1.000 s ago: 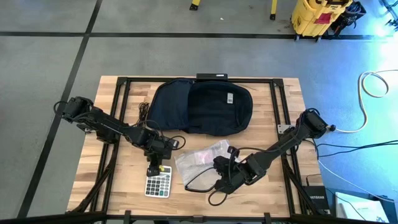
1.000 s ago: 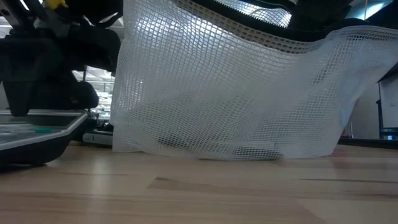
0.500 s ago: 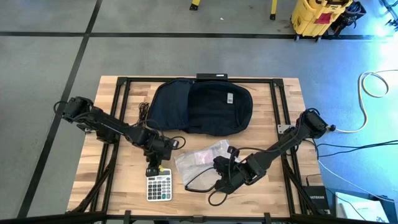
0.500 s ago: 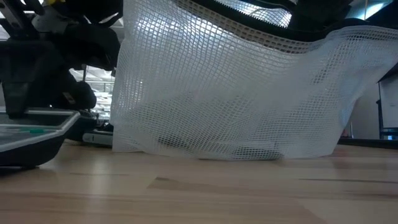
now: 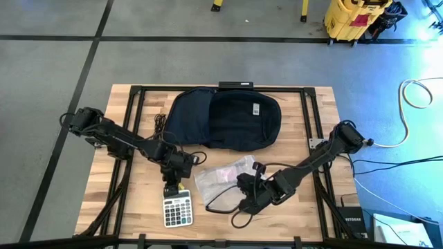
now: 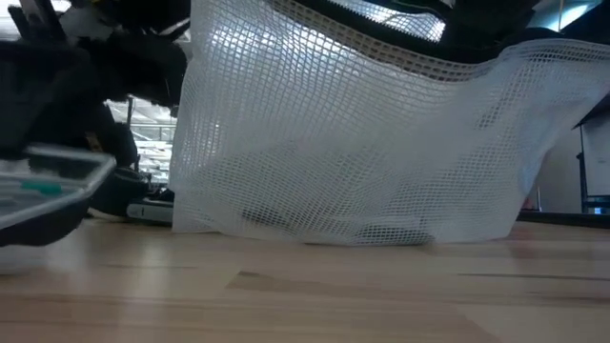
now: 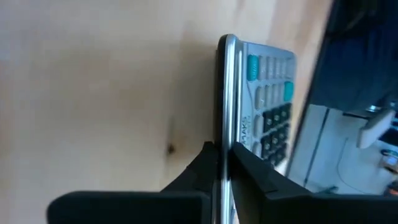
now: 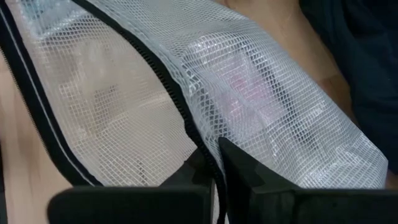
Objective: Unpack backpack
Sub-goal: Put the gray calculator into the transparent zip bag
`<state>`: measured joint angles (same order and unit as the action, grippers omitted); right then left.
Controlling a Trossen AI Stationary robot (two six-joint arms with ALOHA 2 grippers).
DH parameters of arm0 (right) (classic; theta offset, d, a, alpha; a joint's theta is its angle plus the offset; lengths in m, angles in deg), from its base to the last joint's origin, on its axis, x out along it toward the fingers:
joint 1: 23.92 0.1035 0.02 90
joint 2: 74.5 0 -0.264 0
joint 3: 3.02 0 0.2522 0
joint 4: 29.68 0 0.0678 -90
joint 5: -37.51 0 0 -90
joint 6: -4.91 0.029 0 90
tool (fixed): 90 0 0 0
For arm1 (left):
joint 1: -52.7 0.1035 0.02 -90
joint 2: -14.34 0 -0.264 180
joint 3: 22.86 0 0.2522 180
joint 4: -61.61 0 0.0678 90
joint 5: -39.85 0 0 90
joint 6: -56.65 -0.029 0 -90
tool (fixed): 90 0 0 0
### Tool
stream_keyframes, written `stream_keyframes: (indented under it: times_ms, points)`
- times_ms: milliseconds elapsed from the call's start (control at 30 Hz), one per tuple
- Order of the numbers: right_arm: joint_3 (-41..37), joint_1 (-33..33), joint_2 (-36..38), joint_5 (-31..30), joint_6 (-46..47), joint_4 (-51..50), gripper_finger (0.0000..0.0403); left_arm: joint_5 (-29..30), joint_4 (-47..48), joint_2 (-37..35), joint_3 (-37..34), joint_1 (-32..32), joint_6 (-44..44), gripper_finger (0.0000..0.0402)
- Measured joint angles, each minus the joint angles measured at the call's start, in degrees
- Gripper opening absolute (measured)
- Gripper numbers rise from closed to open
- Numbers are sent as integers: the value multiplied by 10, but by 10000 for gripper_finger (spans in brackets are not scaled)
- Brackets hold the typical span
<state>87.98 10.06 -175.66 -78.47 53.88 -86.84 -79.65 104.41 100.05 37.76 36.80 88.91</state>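
Observation:
The dark navy backpack (image 5: 225, 119) lies flat at the table's far middle, and no gripper touches it. A grey calculator (image 5: 178, 209) sits near the front left. My left gripper (image 7: 224, 149) is shut on its far edge. In the low view the calculator (image 6: 43, 181) is tilted. A white mesh pouch (image 5: 225, 176) with a black zipper lies in front of the backpack. My right gripper (image 8: 214, 146) is shut on that zipper edge. The pouch's lower edge (image 6: 334, 233) rests on the wood. My left gripper pinches the calculator's thin far edge (image 7: 225, 124) between its two fingers, slanting down from the far side. The calculator sits tilted, keys facing up and away from the fingers. I cannot tell whether its near end touches the table. My right gripper pinches the pouch's zipper edge (image 8: 198, 134) between its two fingers, slanting down from the table's right. That edge is held up, so the mesh stands like a tent (image 6: 381, 133) while its bottom stays on the table.
The arm's own black cable (image 5: 220, 206) loops above the wood by my right gripper. More dark cords (image 5: 160, 124) lie left of the backpack. Black frame rails (image 5: 135, 124) run along the table's left and right sides. Bare wood (image 5: 291, 214) lies at the front right.
My left gripper's wrist has turned in place. The calculator has tipped: in the low view its face slants more steeply than before. In the high view it has slid slightly toward the near edge. The right arm and pouch have kept still.

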Motion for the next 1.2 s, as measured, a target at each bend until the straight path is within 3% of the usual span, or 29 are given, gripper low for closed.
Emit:
stream_keyframes:
  times_ms: [333, 933, 1200]
  points:
    - [0, 0, 0, 0, -11, 0, 0, -1, 4, 0, 62, -22, 1, 13]
    - [0, -30, 0, 1, -28, 5, 0, 6, 3, -1, 63, -48, 67, 4]
    - [0, -30, -49, 7, -54, 65, 0, 36, 0, -1, 63, -76, 97, 4]
